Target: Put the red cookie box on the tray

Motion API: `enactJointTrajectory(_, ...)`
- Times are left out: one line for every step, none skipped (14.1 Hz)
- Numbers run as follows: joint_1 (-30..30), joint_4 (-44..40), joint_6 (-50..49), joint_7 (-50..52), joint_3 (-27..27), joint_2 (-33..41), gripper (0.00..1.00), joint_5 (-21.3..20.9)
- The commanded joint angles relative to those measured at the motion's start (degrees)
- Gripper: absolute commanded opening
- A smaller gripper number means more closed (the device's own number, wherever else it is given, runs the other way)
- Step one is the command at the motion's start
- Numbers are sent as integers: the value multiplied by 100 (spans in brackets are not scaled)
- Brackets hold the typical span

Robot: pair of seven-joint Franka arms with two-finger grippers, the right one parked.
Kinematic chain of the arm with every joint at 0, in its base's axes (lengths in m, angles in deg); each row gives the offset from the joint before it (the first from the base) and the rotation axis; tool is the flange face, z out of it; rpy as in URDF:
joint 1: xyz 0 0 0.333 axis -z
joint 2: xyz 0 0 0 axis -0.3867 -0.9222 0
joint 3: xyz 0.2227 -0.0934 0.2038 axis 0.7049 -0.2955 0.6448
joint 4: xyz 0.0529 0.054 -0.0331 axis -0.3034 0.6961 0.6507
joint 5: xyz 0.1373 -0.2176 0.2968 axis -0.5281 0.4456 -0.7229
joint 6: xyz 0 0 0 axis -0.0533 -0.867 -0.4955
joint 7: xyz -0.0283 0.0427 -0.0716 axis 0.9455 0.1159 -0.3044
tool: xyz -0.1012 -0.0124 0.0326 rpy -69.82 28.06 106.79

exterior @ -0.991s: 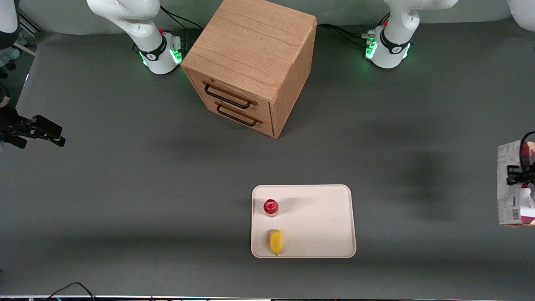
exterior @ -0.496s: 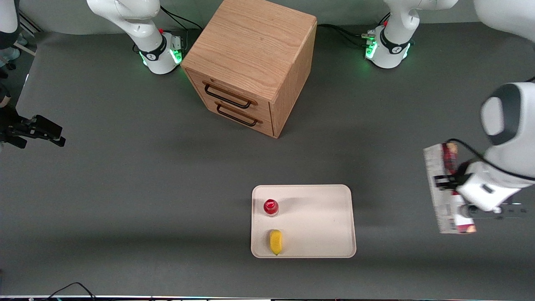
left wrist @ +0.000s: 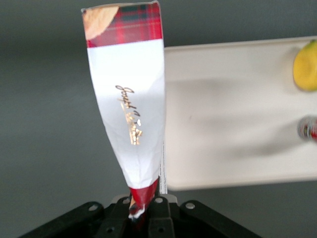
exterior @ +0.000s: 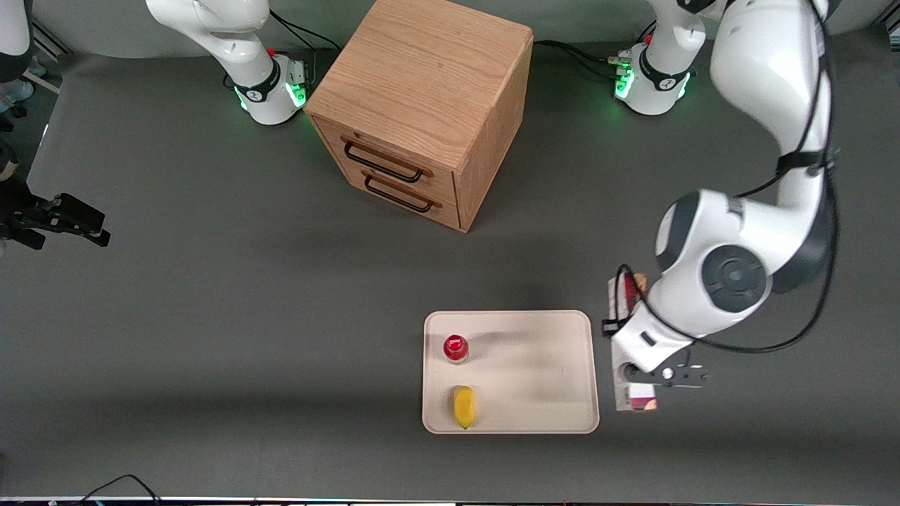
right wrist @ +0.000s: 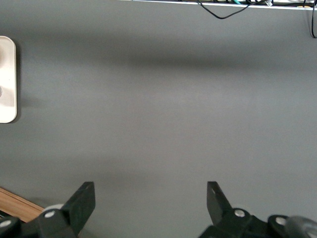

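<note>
The gripper point(left wrist: 143, 213) pinches 1 end of the box point(left wrist: 130, 94), holding it in the air just beside the tray point(exterior: 548, 365), toward the working arm's end. A red-capped bottle point(exterior: 455, 348) and a yellow item point(exterior: 463, 406) sit on the tray.

Robot lab, grey matted table point(exterior: 211, 295), two bolted arm bases with green status lights point(exterior: 271, 95), trailing cables point(exterior: 576, 56)

Front view: high, looking down on whole table. Left wrist view: close, downward, shares tray point(exterior: 555, 365) point(left wrist: 223, 99) (right wrist too point(right wrist: 7, 79)).
</note>
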Motion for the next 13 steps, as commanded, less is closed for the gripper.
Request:
enactJointTrajectory(67, -393, 487, 714, -216, -575, 0, -516)
enactJointTrajectory(93, -506, 594, 1003, -278, -760, 0, -675)
enactJointTrajectory(145, -638, 621, 1267, -287, -944, 0, -798)
enactJointTrajectory(163, -691, 725, 1435, -287, -1085, 0, -851)
enactJointTrajectory(172, -683, 866, 1489, -296, -1148, 0, -861)
enactJointTrajectory(164, -683, 954, 1455, -305, -1201, 0, -861)
enactJointTrajectory(163, -674, 1068, 1428, -313, -1279, 0, -869)
enactJointTrajectory(163, -674, 1156, 1428, -314, -1376, 0, -939)
enactJointTrajectory(163, -666, 1166, 1419, -322, -1429, 0, -1036)
enactJointTrajectory(163, -674, 1175, 1410, -322, -1473, 0, -1063)
enactJointTrajectory(163, -674, 1175, 1349, -331, -1517, 0, -1063)
enactJointTrajectory(155, -674, 1175, 1244, -340, -1544, 0, -1063)
enactJointTrajectory(155, -666, 1253, 1226, -349, -1587, 0, -1063)
